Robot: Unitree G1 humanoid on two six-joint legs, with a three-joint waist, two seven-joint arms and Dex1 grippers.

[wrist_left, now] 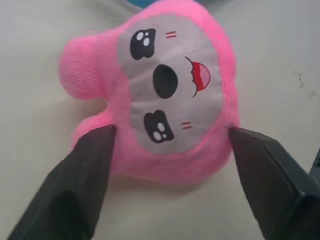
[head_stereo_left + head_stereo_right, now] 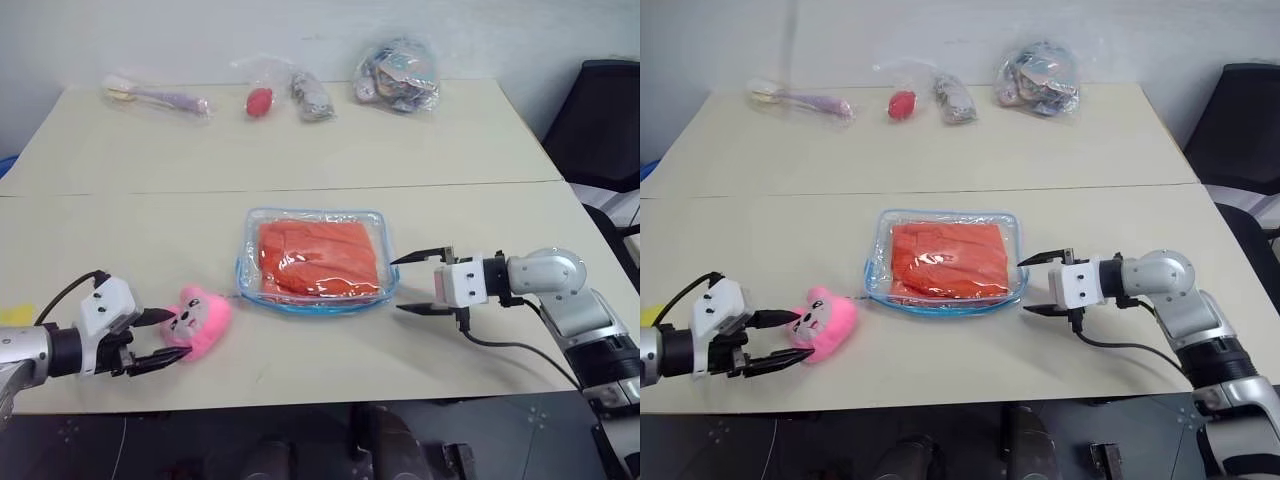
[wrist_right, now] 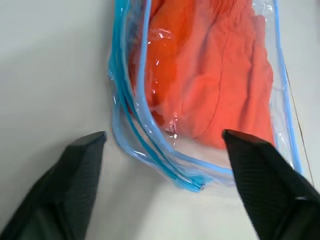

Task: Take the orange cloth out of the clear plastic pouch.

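The orange cloth [image 2: 322, 257] lies folded inside the clear plastic pouch [image 2: 316, 297], which rests flat near the middle of the beige table [image 2: 300, 160], on its near half. The cloth fills most of the pouch and is fully enclosed by the blue-trimmed vinyl. The right gripper [image 2: 415, 283] is positioned just beside the pouch's right edge, pointing toward it, with its two black fingers spread wide, one above the other; in the right wrist view the fingers [image 3: 75, 175] frame a rounded corner of the pouch without touching it, and nothing is held. To the left of the pouch, near its lower left corner, lies a small pink plush toy [image 2: 200, 317] with a printed face. The left gripper [image 2: 165, 338] is at the toy, its jaws open wide; in the left wrist view the fingertips [image 1: 95, 150] stand on either side of the toy, close against its plush edge, and whether they press on it cannot be determined. Along the far edge of the table are several thin clear bags: one with a long purple item [image 2: 160, 97], one with a red item [image 2: 259, 101], one with a grey item [image 2: 312, 96], and a fuller bag of mixed small items [image 2: 397, 75]. A black chair [image 2: 600, 120] stands to the right of the table.
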